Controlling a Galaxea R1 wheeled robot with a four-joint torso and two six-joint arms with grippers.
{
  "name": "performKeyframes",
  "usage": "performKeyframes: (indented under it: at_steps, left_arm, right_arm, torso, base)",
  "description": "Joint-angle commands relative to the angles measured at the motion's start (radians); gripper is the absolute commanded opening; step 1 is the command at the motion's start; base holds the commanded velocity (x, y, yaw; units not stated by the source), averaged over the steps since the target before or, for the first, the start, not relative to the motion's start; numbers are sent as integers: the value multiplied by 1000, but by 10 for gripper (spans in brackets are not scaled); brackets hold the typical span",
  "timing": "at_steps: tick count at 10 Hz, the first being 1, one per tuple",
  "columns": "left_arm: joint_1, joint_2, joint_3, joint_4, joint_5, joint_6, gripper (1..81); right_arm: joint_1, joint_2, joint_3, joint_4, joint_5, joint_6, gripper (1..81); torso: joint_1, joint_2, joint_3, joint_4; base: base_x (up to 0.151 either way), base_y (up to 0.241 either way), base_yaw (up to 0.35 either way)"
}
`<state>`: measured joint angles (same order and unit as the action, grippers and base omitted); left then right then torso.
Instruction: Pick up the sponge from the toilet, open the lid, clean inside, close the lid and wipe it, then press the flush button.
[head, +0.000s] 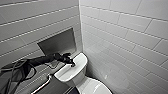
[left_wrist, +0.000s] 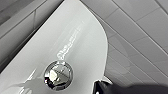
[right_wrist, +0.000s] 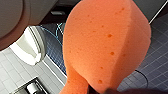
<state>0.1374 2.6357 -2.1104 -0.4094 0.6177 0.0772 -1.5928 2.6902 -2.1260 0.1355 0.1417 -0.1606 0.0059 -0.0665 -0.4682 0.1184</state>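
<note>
In the head view the left arm reaches in from the left, past a dark recessed wall niche (head: 58, 42); I cannot tell what it holds. The left gripper (head: 72, 63) hovers over the tank top of the toilet (head: 75, 75), and I cannot tell whether its fingers are apart or together. In the left wrist view the chrome flush button (left_wrist: 58, 74) sits in the glossy tank top, close below. Further right, the lid (head: 93, 87) lies down over the bowl, hiding its inside. The right gripper is clamped on the sponge (right_wrist: 105, 45) at its pinched waist, above dark floor tiles.
</note>
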Motion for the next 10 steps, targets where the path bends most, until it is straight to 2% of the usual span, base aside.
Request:
performKeyframes:
  at_steps: [1,4,6,8,10]
  left_arm:
    - [-213,44,-114,58,73,9,10]
    - [-232,83,-167,83,74,9,10]
    - [-238,101,-204,98,86,9,10]
    - [-241,113,-246,130,89,9,10]
    - [-241,126,-290,152,108,9,10]
  right_arm:
    - [-20,-11,14,12,-82,0,10]
    - [-19,-10,14,10,-82,0,10]
    - [-19,-10,14,10,-82,0,10]
    - [-20,-10,9,10,-82,0,10]
    - [-19,-5,3,10,-82,0,10]
  torso:
    - [0,0,0,0]
    - [0,0,0,0]
    - [0,0,-64,0]
    - [0,0,-39,0]
    - [0,1,-60,0]
  base:
    - [0,0,0]
    - [0,0,0]
    - [0,0,0]
    - [0,0,0]
    - [0,0,0]
